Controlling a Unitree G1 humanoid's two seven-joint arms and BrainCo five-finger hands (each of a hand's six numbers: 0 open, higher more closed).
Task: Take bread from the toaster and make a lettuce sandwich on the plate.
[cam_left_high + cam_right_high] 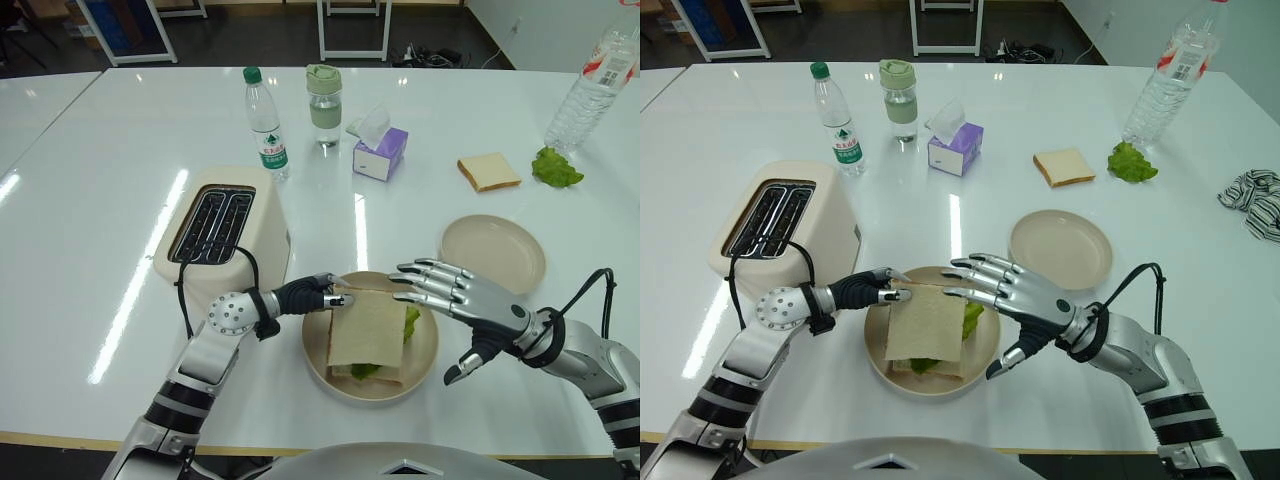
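Sandwich (366,345) on plate (425,372) | top bread slice (368,325) just right of left hand (305,294), whose narrow-pinched fingers meet its far corner | right hand (465,295), spread wide and empty, hovers beside slice's right edge over lettuce (411,320) | slice's long axis runs toward robot | left hand nearer
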